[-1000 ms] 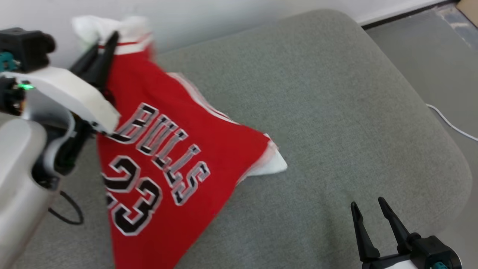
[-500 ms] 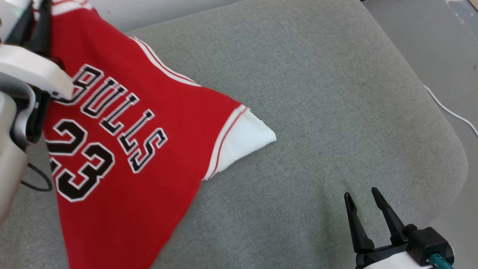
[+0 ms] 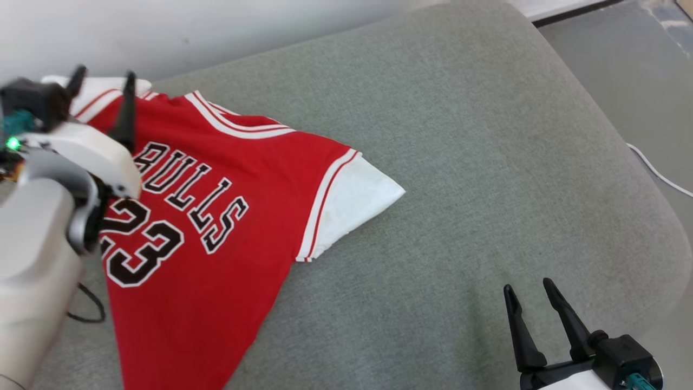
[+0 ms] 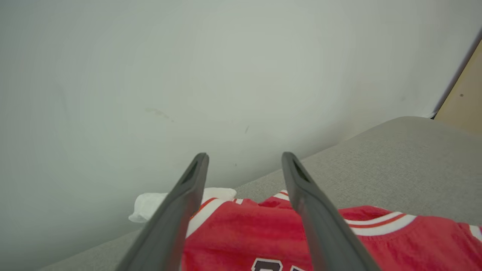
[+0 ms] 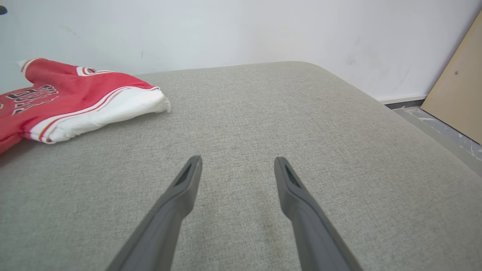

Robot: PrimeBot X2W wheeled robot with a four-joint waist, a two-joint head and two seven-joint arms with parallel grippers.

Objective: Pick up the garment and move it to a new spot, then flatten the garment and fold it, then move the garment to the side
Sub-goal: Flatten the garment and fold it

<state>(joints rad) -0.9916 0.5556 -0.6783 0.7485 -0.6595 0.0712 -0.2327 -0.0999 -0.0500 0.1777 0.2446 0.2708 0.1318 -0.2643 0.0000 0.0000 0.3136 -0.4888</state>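
The red jersey (image 3: 216,216) is spread over the left part of the grey cushion (image 3: 460,162), with its collar end laid close to the pale wall (image 3: 216,32) and one white sleeve (image 3: 357,200) pointed toward the cushion's middle. The left gripper (image 3: 105,73) is held above the collar end with its two fingers spread wide and nothing caught between them; whether they touch the cloth cannot be told. The right gripper (image 3: 528,285) is likewise parted and empty, held over bare cushion at the near right, well apart from the jersey. A broad stretch of open fabric is left between the sleeve and the cushion's rounded right edge, beyond which the floor (image 3: 622,65) and a thin white cable (image 3: 655,173) are seen. In the right wrist view a tan board (image 5: 455,86) is leaned at the far right against the wall. The jersey's lower hem is cut off by the bottom edge of the head view, and its left side is covered by the pale left forearm (image 3: 32,260). A black cable (image 3: 89,309) is partly hidden beside that forearm, and its ends cannot be made out.
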